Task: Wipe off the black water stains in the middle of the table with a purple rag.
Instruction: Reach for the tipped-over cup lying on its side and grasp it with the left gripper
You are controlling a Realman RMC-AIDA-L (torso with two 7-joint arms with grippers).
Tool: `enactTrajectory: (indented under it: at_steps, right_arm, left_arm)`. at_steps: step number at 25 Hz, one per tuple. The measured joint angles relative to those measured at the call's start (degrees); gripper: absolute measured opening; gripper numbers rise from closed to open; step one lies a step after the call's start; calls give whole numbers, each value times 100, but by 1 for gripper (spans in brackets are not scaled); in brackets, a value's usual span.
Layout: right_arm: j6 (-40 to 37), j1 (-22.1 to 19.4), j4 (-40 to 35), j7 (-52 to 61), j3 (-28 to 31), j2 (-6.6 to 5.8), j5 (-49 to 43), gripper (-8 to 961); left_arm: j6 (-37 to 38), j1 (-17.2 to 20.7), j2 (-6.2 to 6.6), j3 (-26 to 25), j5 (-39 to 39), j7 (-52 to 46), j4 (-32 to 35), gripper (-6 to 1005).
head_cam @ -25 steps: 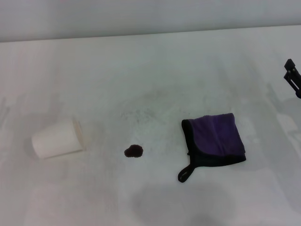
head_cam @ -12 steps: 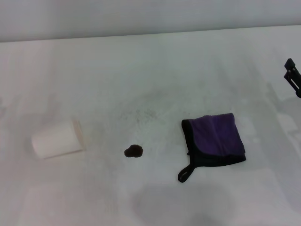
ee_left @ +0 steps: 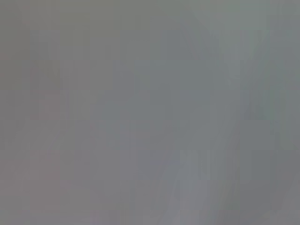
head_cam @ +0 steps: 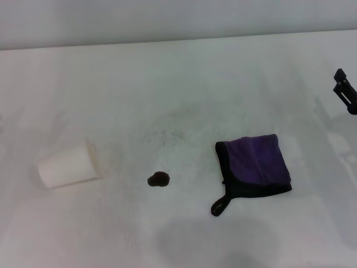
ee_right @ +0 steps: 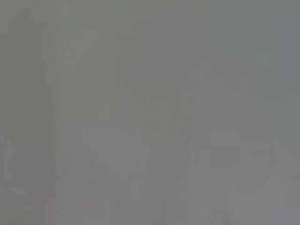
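Purple rag (head_cam: pixel 255 166) well apart from right hand (head_cam: pixel 346 91)

The right wrist view shows only a flat, featureless grey field from edge to edge. There are faint, soft vertical bands of slightly lighter and darker grey, with a marginally paler patch toward one lower corner. No object, surface edge, cloth, stain or gripper part can be made out in it, and what the camera is facing cannot be told from this view
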Motion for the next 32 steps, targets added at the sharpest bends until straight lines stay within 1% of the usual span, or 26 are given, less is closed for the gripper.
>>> enactTrajectory:
  at_steps: [3, 4, 6, 8, 10, 12, 13, 14, 16, 19, 21, 24, 25, 26, 27, 29, 30, 32]
  right_arm:
    - [-39, 15, 7, 0, -2, 0, 0, 855]
    - [-58, 19, 8, 0, -3, 0, 0, 855]
    - [-85, 26, 9, 0, -5, 0, 0, 855]
    - [-90, 30, 11, 0, -8, 0, 0, 855]
    - [-90, 31, 12, 0, -9, 0, 1, 855]
    - [-89, 31, 12, 0, -10, 0, 1, 855]
    - [-88, 33, 12, 0, -11, 0, 1, 855]
    - [-88, 33, 12, 0, -11, 0, 1, 855]
    - [-88, 34, 12, 0, -11, 0, 1, 855]
    - [-90, 42, 0, 0, -11, 2, 1, 855]
    - [-91, 48, -12, 0, -11, 5, 1, 855]
    - [-92, 59, -30, 0, -12, 12, 0, 855]
    - [-92, 60, -32, 0, -12, 14, 1, 855]
    - [-93, 60, -32, 0, -11, 17, 1, 855]
    - [-92, 60, -33, 0, -12, 17, 1, 855]
    - [-92, 62, -33, 0, -11, 17, 1, 855]
    - [-92, 68, -33, 0, -11, 18, 1, 855]
    - [-92, 82, -33, 0, -11, 23, 1, 855]
  left_arm:
    - [172, 83, 224, -15, 823, -768, 593, 891]
    - [213, 95, 281, -18, 1064, -979, 739, 891]
    - [290, 96, 447, -20, 1811, -1612, 1158, 891]
    - [298, 75, 520, -25, 2385, -2010, 1448, 890]
    - [276, 57, 577, -126, 3139, -2448, 1846, 890]
    - [187, 47, 571, -366, 3985, -2909, 2322, 890]
    - [111, 32, 543, -512, 4453, -3144, 2602, 890]
    - [24, 21, 509, -634, 4810, -3310, 2840, 890]
    - [-319, -48, 420, -939, 5821, -3755, 3415, 890]
    - [-944, -254, 314, -1335, 6837, -4154, 3992, 891]
    - [-1389, -447, 277, -1562, 7312, -4296, 4172, 891]
    - [-1935, -711, 271, -1752, 7740, -4451, 4284, 890]
    - [-2125, -811, 287, -1770, 7873, -4511, 4297, 890]
    - [-2125, -811, 287, -1770, 7873, -4511, 4297, 890]
    - [-2484, -986, 308, -1781, 8141, -4608, 4338, 890]
    - [-2883, -1185, 314, -1782, 8512, -4696, 4466, 890]
    - [-2998, -1253, 302, -1782, 8663, -4714, 4540, 890]
    - [-3333, -1413, 240, -1772, 9056, -4754, 4794, 890]
